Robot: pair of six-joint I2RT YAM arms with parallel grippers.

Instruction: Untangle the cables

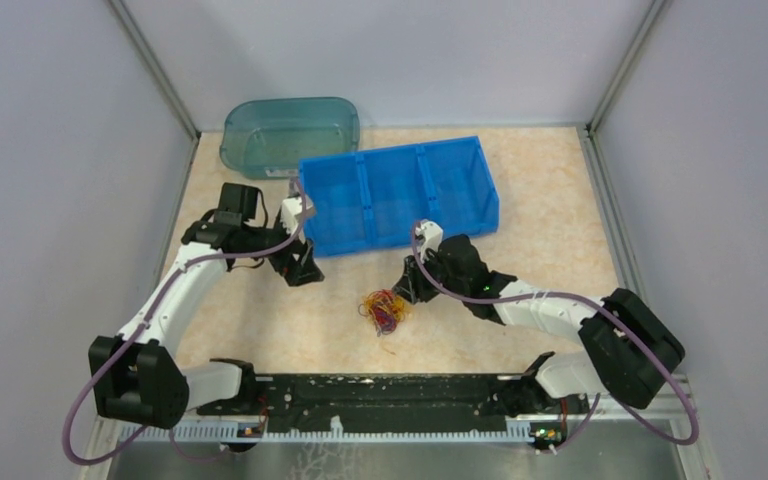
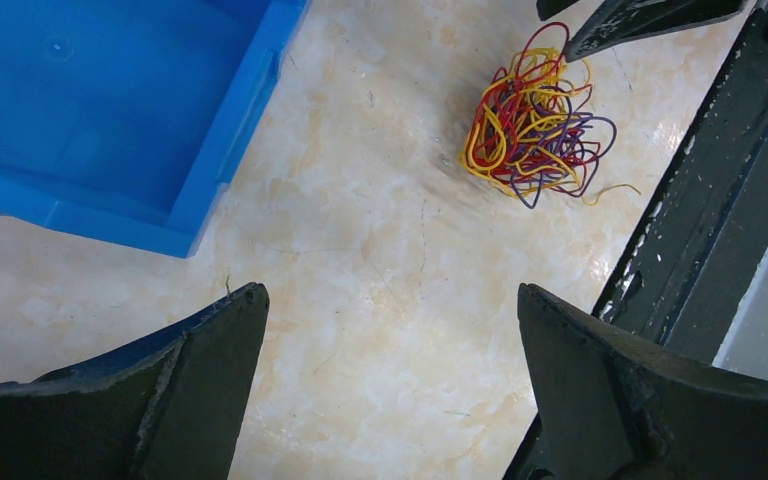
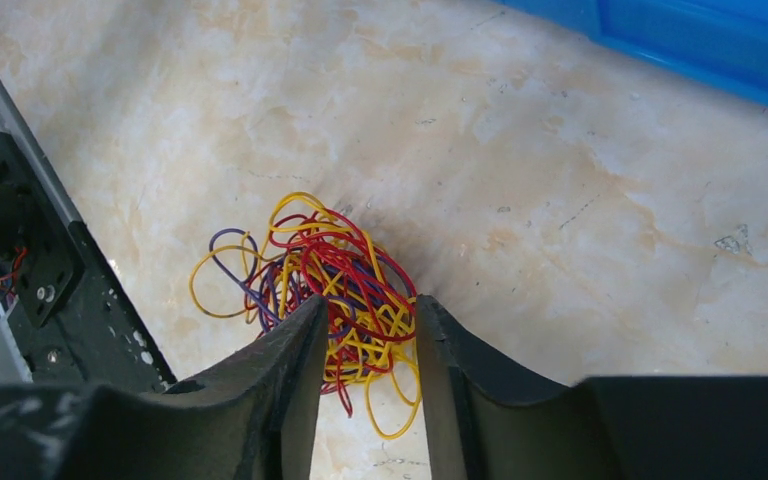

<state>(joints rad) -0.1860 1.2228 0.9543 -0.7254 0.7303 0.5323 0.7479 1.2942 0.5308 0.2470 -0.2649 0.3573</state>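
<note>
cables (image 3: 305,262), roundish clump, right end effector (image 3: 368,308) closing

- This is looking like a robotics lab cell: plain grey panels (image 1: 40,150) are boxing in a marbled table (image 1: 550,200).
- A black rail (image 1: 380,385) is carrying the left arm (image 1: 175,295) and right arm (image 1: 545,310).

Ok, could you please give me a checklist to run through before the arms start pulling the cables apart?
1. Strands of the cables inside the right gripper: ok.
2. Right hold firm: cannot tell; a gap shows between its fingers.
3. Left gripper open: ok, jaws wide.
4. Left gripper at the clump: not ok; it hangs over the table beside the blue bin.
5. Clump apart from the bin: ok.
</note>
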